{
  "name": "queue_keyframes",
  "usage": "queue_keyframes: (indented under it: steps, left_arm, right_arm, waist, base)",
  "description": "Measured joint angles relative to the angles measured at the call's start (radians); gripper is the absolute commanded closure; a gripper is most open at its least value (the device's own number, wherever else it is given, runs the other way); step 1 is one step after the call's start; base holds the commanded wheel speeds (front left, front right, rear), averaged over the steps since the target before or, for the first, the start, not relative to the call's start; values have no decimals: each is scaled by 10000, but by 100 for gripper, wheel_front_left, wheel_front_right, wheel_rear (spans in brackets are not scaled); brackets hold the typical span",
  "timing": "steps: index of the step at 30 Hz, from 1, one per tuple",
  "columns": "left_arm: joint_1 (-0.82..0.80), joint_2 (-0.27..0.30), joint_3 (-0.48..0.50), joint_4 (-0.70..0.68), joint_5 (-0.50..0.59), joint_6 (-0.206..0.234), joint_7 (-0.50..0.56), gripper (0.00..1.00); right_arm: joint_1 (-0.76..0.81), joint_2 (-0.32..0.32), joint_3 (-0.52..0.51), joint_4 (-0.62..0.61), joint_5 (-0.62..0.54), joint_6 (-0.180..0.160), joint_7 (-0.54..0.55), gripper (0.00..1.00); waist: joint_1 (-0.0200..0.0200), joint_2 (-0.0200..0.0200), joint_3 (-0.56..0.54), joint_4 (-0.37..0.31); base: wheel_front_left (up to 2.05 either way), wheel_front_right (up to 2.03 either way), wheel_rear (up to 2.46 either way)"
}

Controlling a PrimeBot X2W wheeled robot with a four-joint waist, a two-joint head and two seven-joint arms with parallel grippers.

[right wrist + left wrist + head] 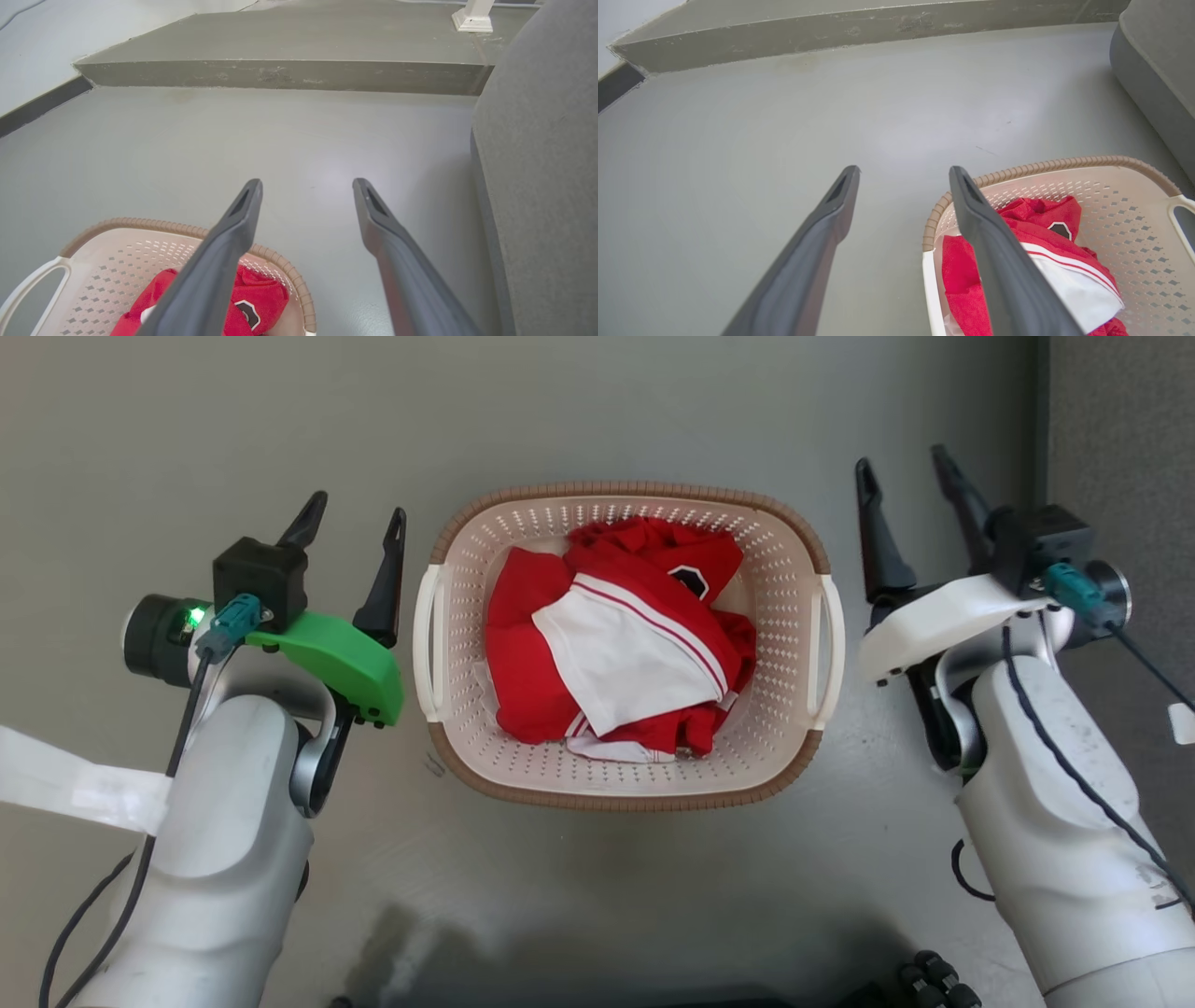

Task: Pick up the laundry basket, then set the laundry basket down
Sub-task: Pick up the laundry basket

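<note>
Head view gives you the laundry basket on the floor, red and white clothes inside. Your left claw is spread and empty just beside the left handle. Your right claw, also spread and empty, hangs near the right handle.

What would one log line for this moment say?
stage: before pickup | laundry basket: on floor, red and white clothes inside | left gripper: open, beside left handle | right gripper: open, beside right handle

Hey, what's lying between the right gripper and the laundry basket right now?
Nothing is in the way. In the head view, a strip of bare grey floor separates the open right gripper from the laundry basket.
</note>
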Motion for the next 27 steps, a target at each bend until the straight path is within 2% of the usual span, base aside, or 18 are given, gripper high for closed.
queue_keyframes:
  steps: [17,27]
  left_arm:
    - [-627,-244,-573,2265,-46,-355,-117,0]
    - [-910,-251,-1037,3315,-46,-426,40,0]
  right_arm:
    - [-278,230,692,1494,-81,167,0,0]
    - [-351,249,857,2263,322,194,0,0]
  waist:
    - [-1,0,1067,-132]
    - [-1,0,1412,-290]
  base:
    - [0,0,0]
    - [0,0,0]
